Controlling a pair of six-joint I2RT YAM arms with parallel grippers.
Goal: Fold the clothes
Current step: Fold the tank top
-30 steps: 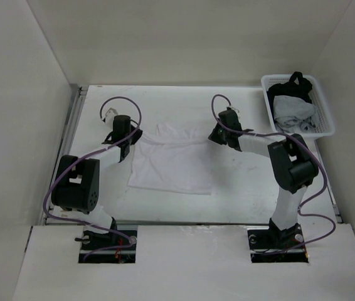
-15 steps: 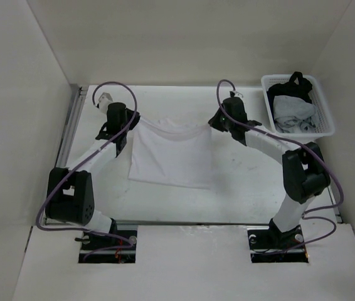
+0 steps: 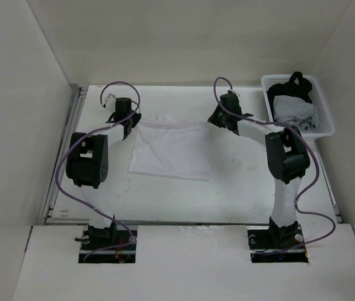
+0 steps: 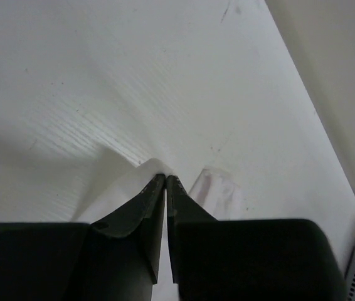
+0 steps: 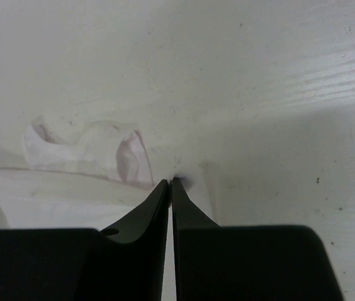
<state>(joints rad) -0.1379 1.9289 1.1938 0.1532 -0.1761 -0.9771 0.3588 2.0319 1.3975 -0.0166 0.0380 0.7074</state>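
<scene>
Stands on two bases at the near edge of the white table [image 3: 240, 188], both arms reaching away over it; has the white T-shirt [image 3: 171, 153] lying mid-table between the arms, wrinkled, its near hem flat on the surface and slightly slanted; pinches the shirt's far-left corner in the left gripper [image 3: 130, 128], fingers drawn together to a hairline slit, with a peak of fabric tented up to the tips in the left wrist view; pinches the far-right corner likewise in the right gripper [image 3: 212, 121], tips almost touching on a fold of cloth, with a thin, translucent flap of the shirt just to their right in the right wrist view; holds the far edge in a fairly straight line from one gripper to the other; shows, farther off at the table's far right corner, a white mesh basket [image 3: 303, 133] containing a black garment [image 3: 296, 84] and a grey-white one [image 3: 293, 110], well apart from the shirt.
</scene>
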